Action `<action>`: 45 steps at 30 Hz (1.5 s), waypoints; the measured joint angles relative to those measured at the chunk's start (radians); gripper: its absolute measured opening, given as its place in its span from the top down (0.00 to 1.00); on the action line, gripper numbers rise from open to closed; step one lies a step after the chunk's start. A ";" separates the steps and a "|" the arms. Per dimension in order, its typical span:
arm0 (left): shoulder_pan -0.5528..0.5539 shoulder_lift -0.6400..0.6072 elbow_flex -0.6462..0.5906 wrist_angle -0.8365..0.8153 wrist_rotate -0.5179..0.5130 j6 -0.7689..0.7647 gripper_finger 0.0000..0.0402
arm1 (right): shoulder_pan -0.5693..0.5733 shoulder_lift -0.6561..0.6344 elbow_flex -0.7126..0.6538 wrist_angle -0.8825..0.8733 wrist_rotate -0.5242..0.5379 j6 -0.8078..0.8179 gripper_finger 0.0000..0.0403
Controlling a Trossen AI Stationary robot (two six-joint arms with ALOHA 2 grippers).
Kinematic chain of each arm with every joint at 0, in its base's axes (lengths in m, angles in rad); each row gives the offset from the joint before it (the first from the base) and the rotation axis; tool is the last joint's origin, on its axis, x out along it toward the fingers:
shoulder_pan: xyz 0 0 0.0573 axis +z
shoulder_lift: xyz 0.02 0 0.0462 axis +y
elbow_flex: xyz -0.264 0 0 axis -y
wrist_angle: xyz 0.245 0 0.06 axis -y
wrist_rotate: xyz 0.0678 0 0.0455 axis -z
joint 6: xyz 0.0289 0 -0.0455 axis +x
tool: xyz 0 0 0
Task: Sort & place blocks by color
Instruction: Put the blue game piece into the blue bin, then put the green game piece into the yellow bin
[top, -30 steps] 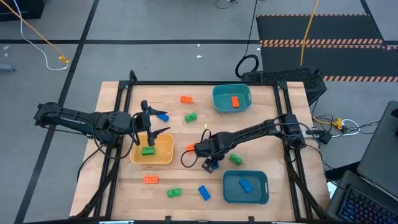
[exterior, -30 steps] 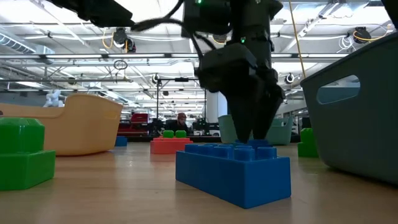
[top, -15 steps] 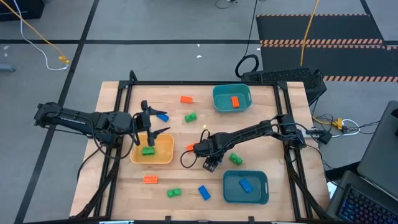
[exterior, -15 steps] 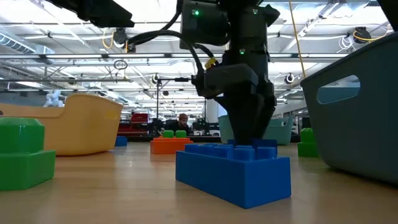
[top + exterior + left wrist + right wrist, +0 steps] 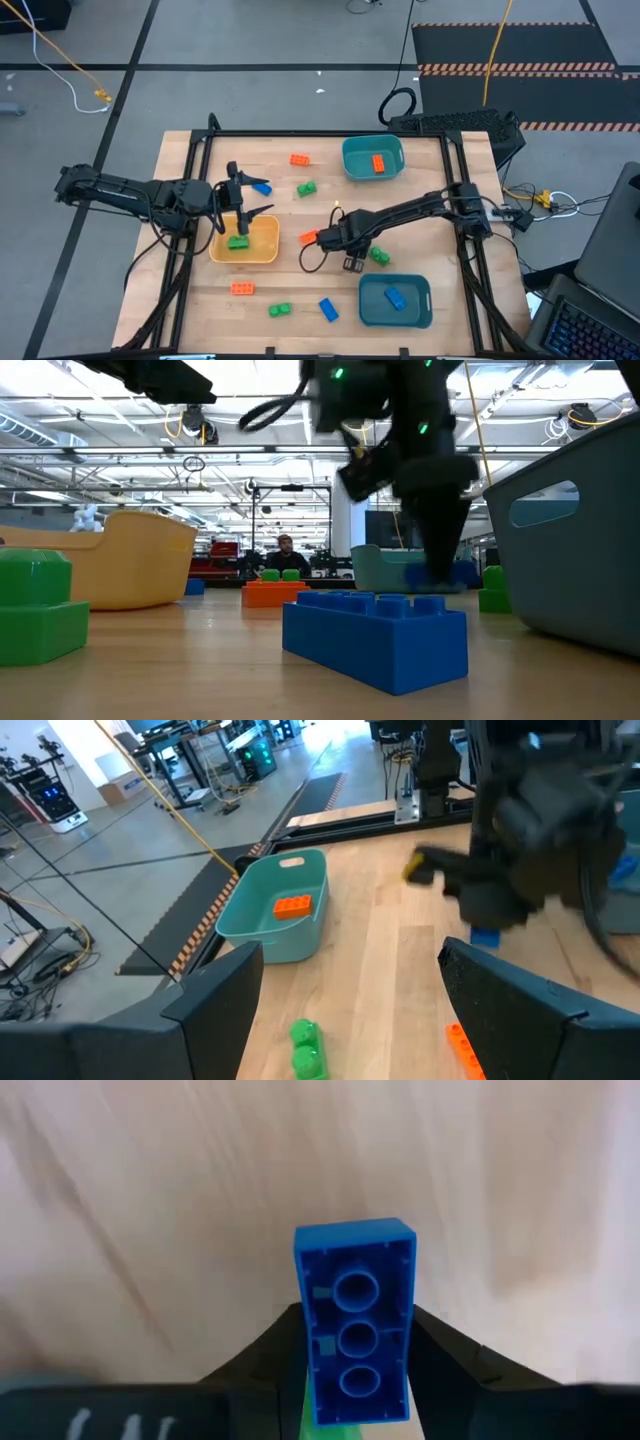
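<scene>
From above, your right gripper (image 5: 352, 263) hides its load, a green block (image 5: 379, 256) just beside it. Your right wrist view shows it pinching a blue block (image 5: 356, 1323). The left gripper (image 5: 243, 201), spread, hovers over the yellow tray (image 5: 262, 253).

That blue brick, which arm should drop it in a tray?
The right gripper is shut on the blue brick, beside the teal tray holding a blue one. The left gripper hangs open over the yellow tray.
</scene>
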 joint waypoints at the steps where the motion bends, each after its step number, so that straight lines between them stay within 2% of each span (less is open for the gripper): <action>1: 0.001 0.000 0.000 0.000 0.000 0.006 0.23 | 0.000 -0.024 0.000 -0.030 0.013 -0.001 0.69; 5: 0.003 0.000 0.000 0.000 0.000 0.007 0.23 | 0.003 -0.150 0.017 -0.121 0.020 0.029 0.69; 8: 0.003 0.000 0.000 -0.001 0.000 0.006 0.23 | 0.034 -0.257 0.022 -0.161 0.013 0.123 0.69; 12: 0.003 0.000 0.000 0.000 0.000 0.013 0.23 | 0.122 -0.368 0.018 -0.146 -0.010 0.279 0.69; 15: 0.004 0.000 0.000 0.001 0.000 0.011 0.23 | 0.202 -0.406 -0.009 -0.125 -0.016 0.389 0.69; 21: 0.004 0.000 0.000 0.006 0.000 -0.012 0.23 | 0.315 -0.410 -0.061 -0.005 -0.075 0.453 0.69; 28: 0.004 0.000 0.000 0.006 0.000 -0.024 0.23 | 0.330 -0.410 -0.133 0.090 -0.099 0.504 0.69; 31: 0.004 0.000 0.000 -0.002 0.000 -0.025 0.23 | 0.330 -0.410 -0.165 0.106 -0.147 0.504 0.69; 38: 0.004 0.000 0.000 -0.015 0.000 -0.028 0.23 | 0.330 -0.409 -0.252 0.251 -0.227 0.533 0.56; 45: 0.004 0.000 0.000 -0.014 0.000 -0.041 0.23 | 0.328 -0.410 -0.262 0.276 -0.226 0.513 0.54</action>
